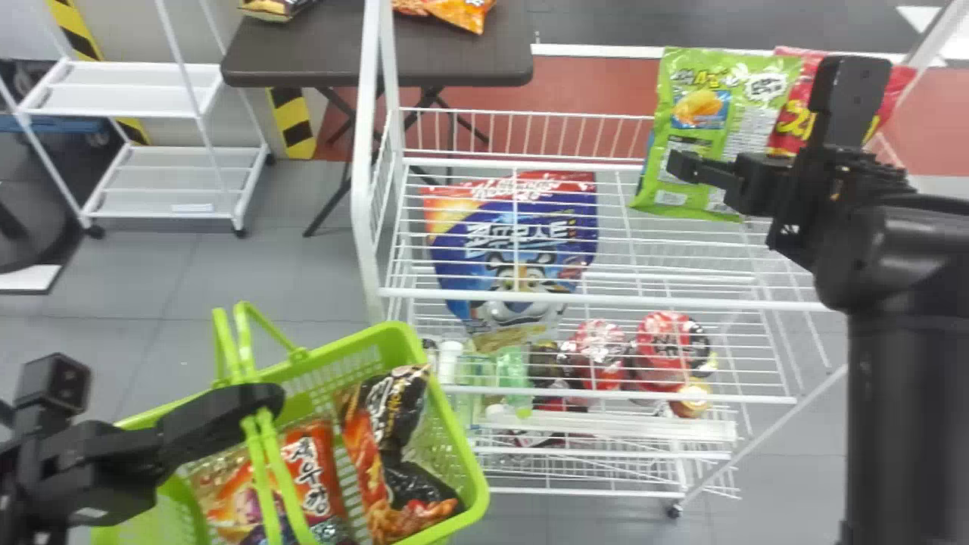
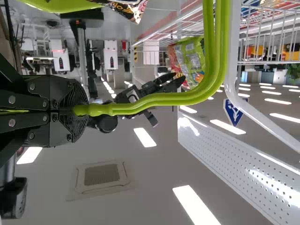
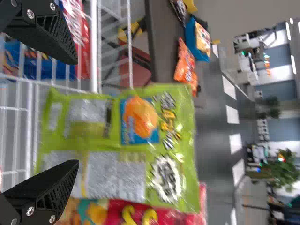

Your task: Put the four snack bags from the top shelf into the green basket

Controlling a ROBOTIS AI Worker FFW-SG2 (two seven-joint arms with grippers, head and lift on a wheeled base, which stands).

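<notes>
Basket handles [image 1: 244, 341] clamped in left hand [image 1: 265, 399]; right hand [image 1: 746, 160] wide near green bag [image 1: 700, 113].

Front left, the basket [image 1: 390, 341], with snack bags [image 1: 310, 469] inside. To its right, the rack [image 1: 606, 299]; at the right of its top shelf, one snack bag [image 1: 734, 83] before another [image 1: 791, 132]. Under that shelf, a cereal bag [image 1: 515, 235], bottles [image 1: 513, 375], cups [image 1: 662, 348]. Behind, a table [image 1: 303, 60] with bags [image 1: 458, 11] on it; left of that, a cart [image 1: 178, 185].
</notes>
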